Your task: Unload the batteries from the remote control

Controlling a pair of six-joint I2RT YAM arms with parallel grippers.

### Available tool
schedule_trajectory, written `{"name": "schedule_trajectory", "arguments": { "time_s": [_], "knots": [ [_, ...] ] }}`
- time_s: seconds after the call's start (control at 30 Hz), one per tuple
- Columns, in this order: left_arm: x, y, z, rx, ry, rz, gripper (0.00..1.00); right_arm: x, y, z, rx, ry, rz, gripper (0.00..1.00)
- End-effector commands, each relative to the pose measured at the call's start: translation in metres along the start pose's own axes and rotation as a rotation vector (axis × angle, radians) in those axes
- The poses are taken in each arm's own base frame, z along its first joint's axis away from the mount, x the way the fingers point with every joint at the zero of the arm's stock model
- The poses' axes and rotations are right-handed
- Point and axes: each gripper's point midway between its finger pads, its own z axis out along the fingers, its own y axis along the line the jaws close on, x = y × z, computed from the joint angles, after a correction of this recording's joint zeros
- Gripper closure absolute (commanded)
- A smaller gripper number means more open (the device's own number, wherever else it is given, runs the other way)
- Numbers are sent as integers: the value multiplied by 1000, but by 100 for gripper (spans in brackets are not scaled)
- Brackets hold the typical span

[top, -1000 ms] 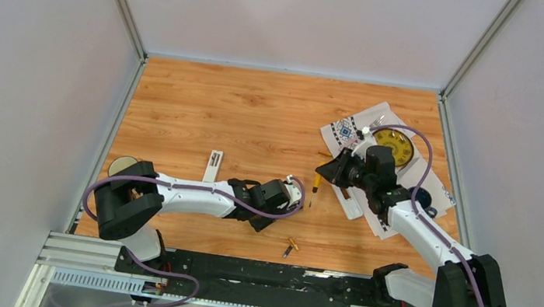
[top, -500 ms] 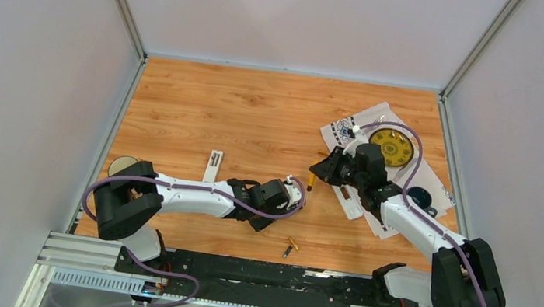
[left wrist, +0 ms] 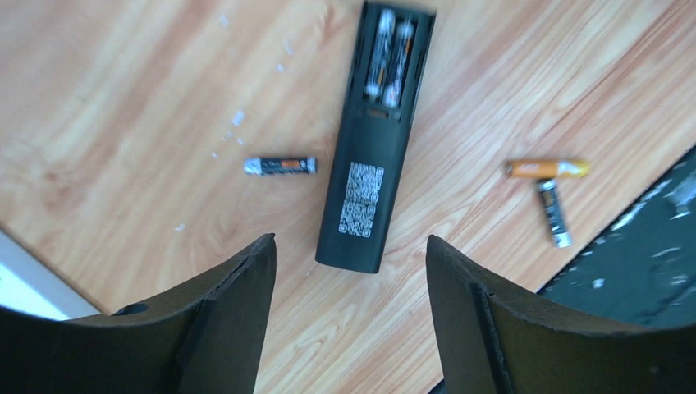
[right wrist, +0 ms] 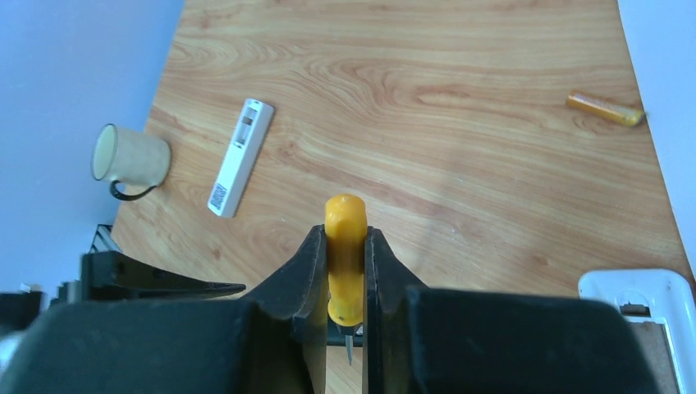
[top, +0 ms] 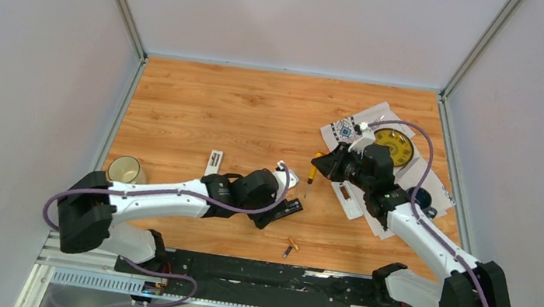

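Table (left wrist: 123, 82) bears six batteries (left wrist: 279, 166); left hand (left wrist: 349, 246) open, right hand (right wrist: 345, 235) grips one screwdriver (right wrist: 345, 213).

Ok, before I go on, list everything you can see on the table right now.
black remote: 1, black, face down mid table, battery bay open
batteries in bay: 2, dark grey, side by side
loose batteries: 4, two orange-gold, two dark grey, on the wood
white remote: 1, white, left of centre
mug: 1, cream, near left edge
screwdriver: 1, yellow handle, in the right tool
patterned sheet: 1, white, right side
yellow disc: 1, yellow, on the sheet
left tool: 1, black, open above the black remote
right tool: 1, black, shut on the screwdriver
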Motion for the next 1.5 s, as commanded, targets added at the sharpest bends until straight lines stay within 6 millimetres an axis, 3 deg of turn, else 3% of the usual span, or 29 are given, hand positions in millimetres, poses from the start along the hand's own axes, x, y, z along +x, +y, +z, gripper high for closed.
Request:
{"name": "schedule_trajectory", "arguments": {
  "time_s": [0.0,0.17,0.2,0.27,0.3,0.33,0.47,0.67,0.8,0.9,0.93,1.0,1.03,1.1,1.2,1.23,1.3,1.33,1.37,1.4,1.47],
  "knots": [
    [-69,2,-48,9,-244,-76,24,-32,37,-21,-110,-95,-66,100],
    [-106,3,-81,123,-367,-156,23,-41,78,-48,-284,-124,-106,100],
    [-116,-7,-91,211,-407,-160,22,-45,85,-52,-317,-141,-107,100],
    [-127,-1,-99,273,-448,-225,22,-48,101,-65,-386,-157,-126,100],
    [-137,-11,-108,367,-487,-220,22,-51,107,-70,-411,-169,-136,100],
    [-143,-6,-112,395,-509,-234,22,-51,115,-76,-449,-163,-150,100],
    [-165,-21,-129,537,-578,-212,22,-57,135,-92,-526,-176,-172,100],
    [-187,-43,-132,693,-601,-192,24,-61,148,-100,-575,-174,-165,100],
    [-189,-45,-116,708,-577,-205,28,-63,155,-105,-609,-184,-157,100],
    [-189,-42,-109,688,-572,-213,46,-63,157,-107,-613,-186,-163,100],
    [-188,-40,-107,673,-571,-216,62,-64,157,-109,-613,-190,-166,100],
    [-187,-36,-106,643,-573,-218,83,-65,159,-112,-615,-196,-166,98],
    [-188,-35,-108,631,-575,-214,100,-65,160,-113,-620,-195,-167,97],
    [-184,-31,-107,607,-562,-210,100,-64,161,-113,-623,-192,-168,91],
    [-174,-25,-104,556,-523,-204,100,-61,163,-111,-639,-160,-169,70],
    [-171,-23,-103,539,-509,-200,100,-63,166,-112,-647,-159,-170,50],
    [-162,-16,-103,492,-480,-193,100,-65,169,-113,-653,-149,-170,33],
    [-160,-15,-105,479,-473,-190,100,-71,175,-117,-661,-159,-178,17],
    [-154,-10,-107,448,-453,-184,100,-73,176,-118,-652,-155,-174,9],
    [-152,-9,-110,437,-445,-178,100,-76,178,-119,-653,-154,-176,2],
    [-148,-3,-121,401,-442,-157,100,-87,190,-128,-669,-164,-203,0]
  ]
}}
